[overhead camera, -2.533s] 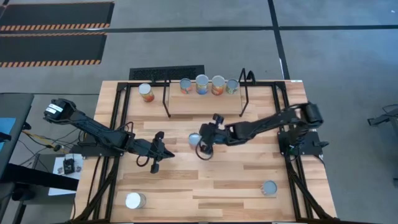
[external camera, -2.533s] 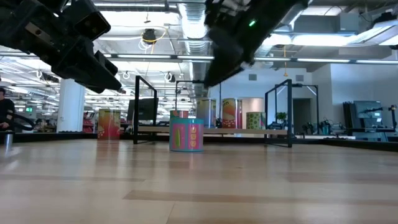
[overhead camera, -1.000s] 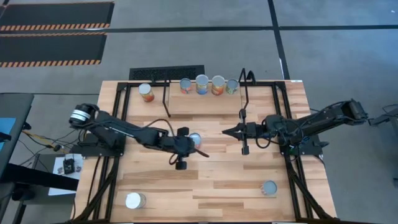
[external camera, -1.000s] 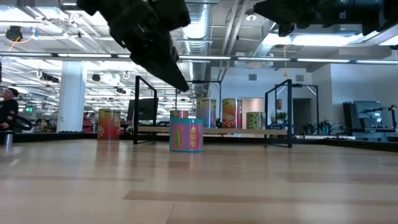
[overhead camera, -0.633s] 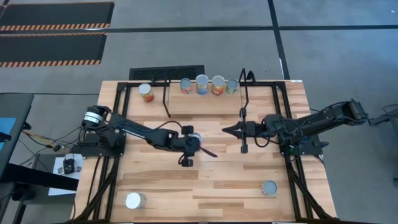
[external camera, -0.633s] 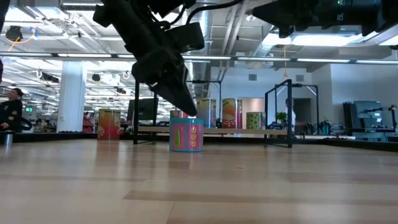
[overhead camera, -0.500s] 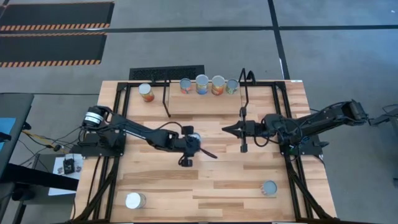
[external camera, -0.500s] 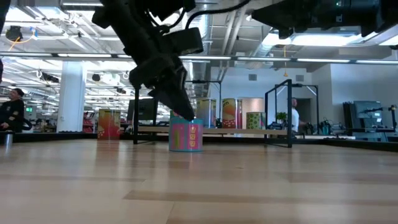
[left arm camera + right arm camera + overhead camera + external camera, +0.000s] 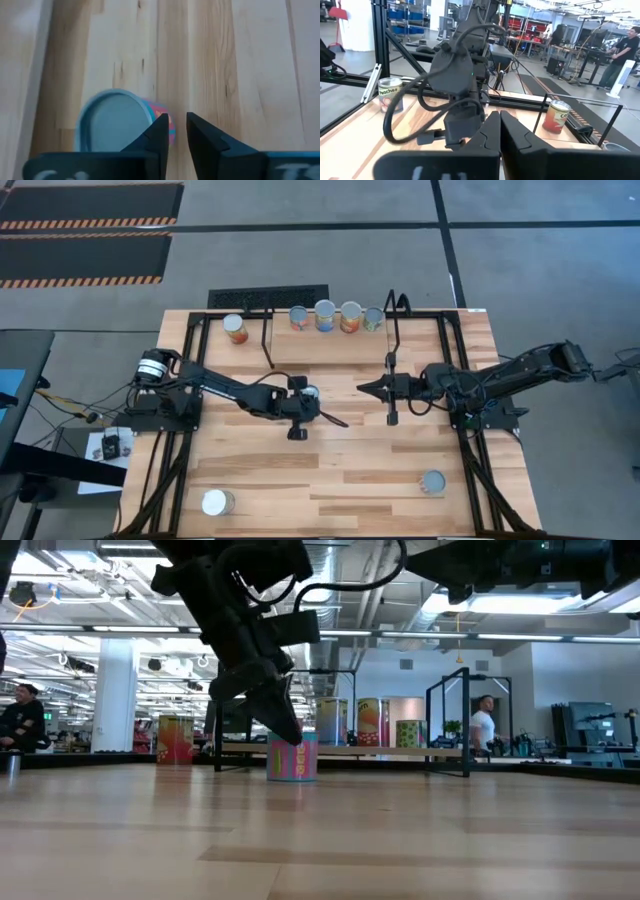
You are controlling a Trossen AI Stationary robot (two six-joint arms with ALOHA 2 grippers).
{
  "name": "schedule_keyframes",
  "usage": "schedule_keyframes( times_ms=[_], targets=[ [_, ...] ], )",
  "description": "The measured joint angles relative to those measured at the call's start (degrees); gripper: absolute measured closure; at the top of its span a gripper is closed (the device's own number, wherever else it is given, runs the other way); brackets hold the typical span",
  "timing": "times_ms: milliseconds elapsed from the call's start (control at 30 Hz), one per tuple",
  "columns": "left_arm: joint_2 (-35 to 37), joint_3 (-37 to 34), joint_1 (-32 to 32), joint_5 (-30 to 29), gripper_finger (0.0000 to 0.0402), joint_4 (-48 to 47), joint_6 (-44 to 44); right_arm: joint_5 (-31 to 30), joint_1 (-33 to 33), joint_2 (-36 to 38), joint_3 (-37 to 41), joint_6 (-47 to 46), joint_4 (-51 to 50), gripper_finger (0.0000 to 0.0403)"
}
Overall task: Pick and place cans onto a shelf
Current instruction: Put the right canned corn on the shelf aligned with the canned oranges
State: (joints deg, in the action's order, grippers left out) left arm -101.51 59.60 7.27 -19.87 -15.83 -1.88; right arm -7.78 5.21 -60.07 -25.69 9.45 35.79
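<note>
Left gripper (image 9: 313,412) down at mid-table beside a blue-topped can; right gripper (image 9: 365,390) parked in the air near the shelf's right uprights.

The small cylindrical tin can with blue-grey top and pink-and-blue label (image 9: 117,126) stands upright on the light-wood plank tabletop (image 9: 350,470), largely hidden under the left arm in the high view. In the left wrist view the dark fingers (image 9: 161,131) sit nearly together, one tip at the can's side, the can outside the gap. Label print unreadable. Right gripper's fingers are together, holding nothing. Four more cans (image 9: 335,316) line the far edge of the small raised light-wood shelf with thin black rod uprights (image 9: 330,347); an orange-labelled can (image 9: 235,329) stands left of it. A white-topped can (image 9: 215,502) and a grey-topped can (image 9: 433,482) stand near the front edge.
</note>
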Motion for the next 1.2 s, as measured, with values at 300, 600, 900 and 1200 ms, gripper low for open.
schedule_keyframes(
  times_ms=[300,600,900,1200],
  targets=[
    [0.1,1.3,1.1,-6.5,0.0330,-0.4,1.4,0.0,0.0,0.0,0.0,0.0,-0.2,0.0385],
    [0.1,-1.0,0.2,-7.8,0.0297,-0.2,1.5,0.0,0.0,0.0,0.0,0.0,-0.3,0.0390],
    [0.5,-3.2,-1.9,-5.1,0.0366,1.9,-1.8,0.0,0.0,0.0,0.0,0.0,-0.3,0.0389],
    [3.5,8.3,-9.1,-4.9,0.0398,-13.3,-0.3,0.0,0.0,0.0,0.0,0.0,-0.4,0.0386]
  ],
)
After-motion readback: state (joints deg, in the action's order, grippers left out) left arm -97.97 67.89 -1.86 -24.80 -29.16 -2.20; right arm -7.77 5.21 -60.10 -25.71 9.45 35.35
